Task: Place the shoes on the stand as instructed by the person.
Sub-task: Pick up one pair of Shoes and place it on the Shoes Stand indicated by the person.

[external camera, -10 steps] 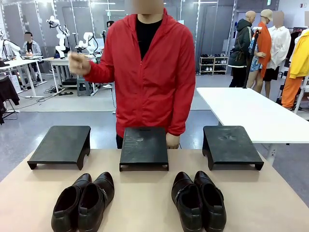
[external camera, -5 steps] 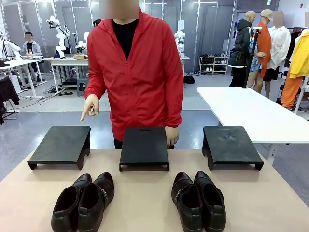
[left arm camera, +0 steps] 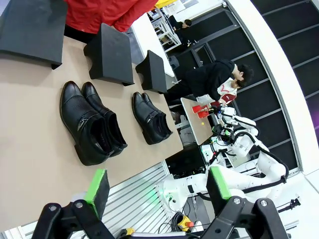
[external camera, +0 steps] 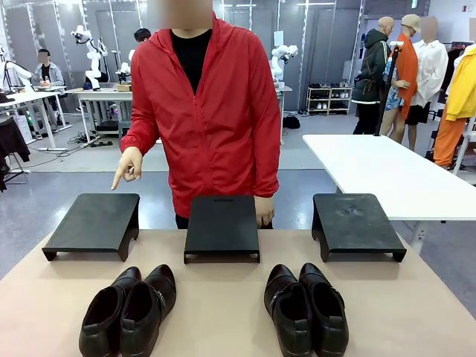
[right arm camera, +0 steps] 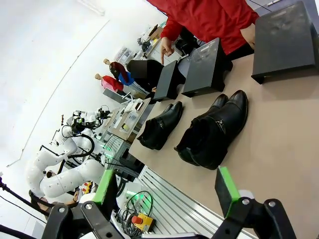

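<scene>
We see two pairs of glossy black leather dress shoes on the tan counter, toes aimed at the far side. The left pair lies just before the gap between the flat black left stand and the matching middle stand. The right pair lies before the gap between the middle stand and the right stand. No shoe touches a stand.

The person in the bright red zip-up jacket stands behind the middle stand. Their pointing hand hangs above the left stand's far edge, index finger down. Their other hand rests at the middle stand's far corner.

Our left pincer is spread wide with nothing between its green pads. Our right pincer is spread just as wide, gripping nothing. Both hang back from the shoes.
</scene>
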Available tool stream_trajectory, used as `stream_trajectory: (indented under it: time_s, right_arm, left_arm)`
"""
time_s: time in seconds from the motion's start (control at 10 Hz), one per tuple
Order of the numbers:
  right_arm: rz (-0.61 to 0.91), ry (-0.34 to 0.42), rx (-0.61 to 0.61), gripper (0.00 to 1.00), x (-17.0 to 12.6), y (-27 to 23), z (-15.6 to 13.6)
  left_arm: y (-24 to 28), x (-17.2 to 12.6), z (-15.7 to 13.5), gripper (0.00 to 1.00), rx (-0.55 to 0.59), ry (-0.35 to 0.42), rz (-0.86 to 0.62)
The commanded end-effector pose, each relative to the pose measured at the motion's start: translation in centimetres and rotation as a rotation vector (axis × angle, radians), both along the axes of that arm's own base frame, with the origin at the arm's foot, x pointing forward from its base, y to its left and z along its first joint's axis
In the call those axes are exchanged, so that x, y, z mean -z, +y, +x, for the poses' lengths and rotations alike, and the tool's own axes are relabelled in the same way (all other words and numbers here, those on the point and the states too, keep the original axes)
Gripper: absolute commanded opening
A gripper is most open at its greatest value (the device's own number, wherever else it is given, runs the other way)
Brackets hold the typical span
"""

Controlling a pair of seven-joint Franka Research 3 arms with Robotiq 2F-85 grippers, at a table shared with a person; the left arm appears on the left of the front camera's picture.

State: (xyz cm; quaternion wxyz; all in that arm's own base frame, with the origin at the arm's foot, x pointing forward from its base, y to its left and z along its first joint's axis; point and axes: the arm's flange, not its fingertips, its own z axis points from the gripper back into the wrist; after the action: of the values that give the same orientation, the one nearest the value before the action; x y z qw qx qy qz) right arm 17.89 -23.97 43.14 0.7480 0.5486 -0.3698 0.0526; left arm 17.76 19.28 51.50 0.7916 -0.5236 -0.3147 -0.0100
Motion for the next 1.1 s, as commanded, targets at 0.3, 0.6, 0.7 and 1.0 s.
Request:
stream_trajectory:
  time_s: [0.3, 0.6, 0.7, 1.0]
  right_arm:
    - [-0.003, -0.026, 0.002, 1.00, -0.2, -0.1, 0.1]
    - [-0.003, -0.026, 0.002, 1.00, -0.2, -0.1, 0.1]
    - [-0.003, -0.026, 0.002, 1.00, -0.2, -0.1, 0.1]
    - [-0.003, -0.026, 0.002, 1.00, -0.2, -0.1, 0.1]
  left_arm:
    - [-8.4, -4.7, 3.8, 1.00, 0.118, 0.173, 0.197]
    - [-18.6, -6.7, 8.5, 1.00, 0.226, 0.401, 0.431]
    - [-21.6, -6.2, 9.4, 1.00, 0.236, 0.457, 0.514]
    - [-29.3, -3.1, 10.7, 1.00, 0.142, 0.523, 0.783]
